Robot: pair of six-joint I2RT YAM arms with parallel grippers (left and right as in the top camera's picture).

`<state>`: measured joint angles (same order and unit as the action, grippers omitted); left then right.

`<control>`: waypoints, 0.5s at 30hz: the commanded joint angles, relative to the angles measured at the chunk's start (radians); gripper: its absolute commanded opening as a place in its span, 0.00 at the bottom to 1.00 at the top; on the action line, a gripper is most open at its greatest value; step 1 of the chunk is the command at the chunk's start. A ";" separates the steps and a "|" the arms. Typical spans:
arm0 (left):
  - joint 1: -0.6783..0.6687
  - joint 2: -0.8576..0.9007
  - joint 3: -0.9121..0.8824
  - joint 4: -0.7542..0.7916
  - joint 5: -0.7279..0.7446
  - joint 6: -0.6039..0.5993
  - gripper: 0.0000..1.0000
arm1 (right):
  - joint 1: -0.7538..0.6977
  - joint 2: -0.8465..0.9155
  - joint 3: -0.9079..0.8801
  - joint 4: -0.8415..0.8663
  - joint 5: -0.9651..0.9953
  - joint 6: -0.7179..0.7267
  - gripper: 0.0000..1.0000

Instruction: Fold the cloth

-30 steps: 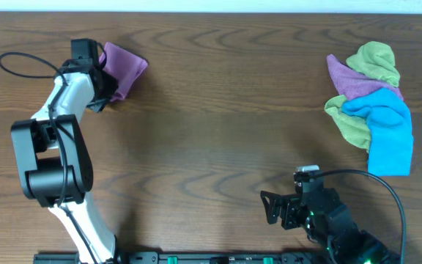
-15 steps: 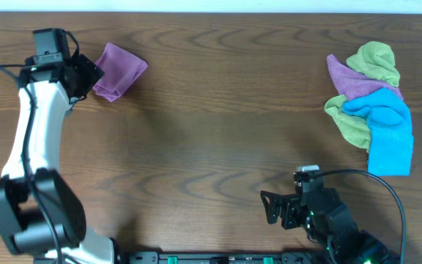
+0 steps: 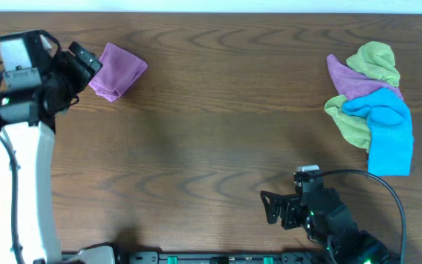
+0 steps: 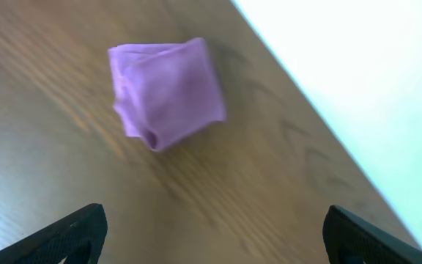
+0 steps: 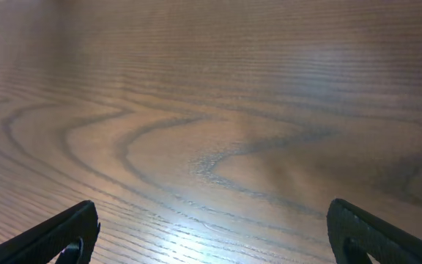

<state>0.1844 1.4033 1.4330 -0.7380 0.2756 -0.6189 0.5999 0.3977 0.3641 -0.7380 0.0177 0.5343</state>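
The lilac cloth [image 3: 117, 70] lies folded into a small thick bundle at the table's far left. In the left wrist view the cloth [image 4: 165, 92] rests flat on the wood, with nothing touching it. My left gripper [image 3: 85, 64] hovers just left of the bundle, open and empty. That view shows my left gripper [image 4: 215, 235] with its black fingertips [image 4: 79, 231] spread wide over bare wood. My right gripper [image 3: 273, 207] stays low near the front edge, open, far from the cloth. Only wood grain lies under my right gripper [image 5: 211, 235] in its own view.
A heap of cloths [image 3: 372, 103] sits at the far right: olive-green ones, a purple one [image 3: 349, 79] and a bright blue one [image 3: 388, 136]. The table's back edge [image 4: 321, 110] runs close behind the folded bundle.
My left gripper has opened and let go of the cloth, then drawn back to the left and risen. The cloth stays folded on the table. The right arm has not moved.
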 commanded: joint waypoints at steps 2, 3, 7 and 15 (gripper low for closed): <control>0.006 -0.088 0.016 -0.012 0.061 0.022 0.95 | -0.005 -0.007 0.000 0.000 0.001 0.011 0.99; 0.008 -0.106 0.016 -0.016 0.051 0.022 0.95 | -0.005 -0.007 0.000 0.000 0.001 0.011 0.99; 0.012 -0.195 0.016 -0.041 0.031 0.055 0.95 | -0.005 -0.007 0.000 0.000 0.001 0.011 0.99; 0.011 -0.438 0.016 -0.138 0.036 0.187 0.95 | -0.005 -0.007 -0.001 0.000 0.001 0.011 0.99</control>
<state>0.1898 1.0325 1.4330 -0.8558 0.3088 -0.4969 0.5999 0.3977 0.3641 -0.7380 0.0177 0.5343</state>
